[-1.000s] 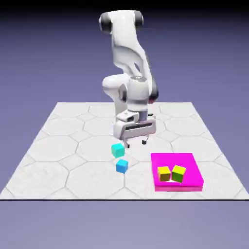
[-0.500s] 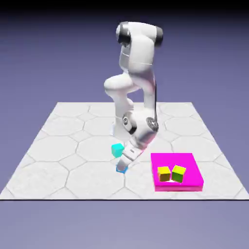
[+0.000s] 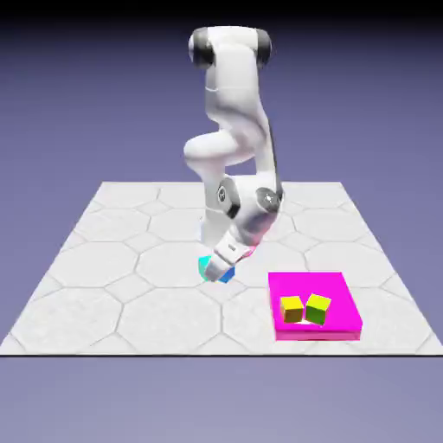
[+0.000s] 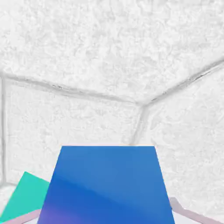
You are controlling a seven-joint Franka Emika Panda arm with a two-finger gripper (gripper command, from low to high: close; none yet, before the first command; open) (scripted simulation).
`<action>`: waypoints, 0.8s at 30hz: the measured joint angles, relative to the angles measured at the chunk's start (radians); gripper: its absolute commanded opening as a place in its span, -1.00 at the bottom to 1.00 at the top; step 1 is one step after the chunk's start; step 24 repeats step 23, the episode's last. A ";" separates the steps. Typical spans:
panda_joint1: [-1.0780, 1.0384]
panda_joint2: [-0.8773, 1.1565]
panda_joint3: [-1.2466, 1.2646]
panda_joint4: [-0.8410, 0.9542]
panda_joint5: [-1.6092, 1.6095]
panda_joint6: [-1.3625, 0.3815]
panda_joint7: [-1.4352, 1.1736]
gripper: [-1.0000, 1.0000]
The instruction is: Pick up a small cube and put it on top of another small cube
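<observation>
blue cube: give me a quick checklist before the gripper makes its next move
- gripper closed on the blue cube: ok
- blue cube square between the fingertips: ok, by the hand view
- blue cube on top of the turquoise cube: not ok, the turquoise one shows off to one side
- turquoise cube's top free for stacking: cannot tell, the hand hides part of it in the exterior view
- yellow cubes out of the way on the pink block: ok
</observation>
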 measured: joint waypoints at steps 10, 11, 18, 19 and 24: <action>-0.363 -0.238 0.284 -0.145 0.140 -0.142 0.149 -1.00; -0.399 -0.262 0.311 -0.159 0.154 -0.156 0.164 -1.00; -0.476 -0.159 0.329 -0.220 0.099 -0.003 0.233 -1.00; -0.482 -0.125 0.323 -0.230 0.080 0.040 0.246 -1.00; -0.488 -0.085 0.316 -0.241 0.054 0.091 0.261 1.00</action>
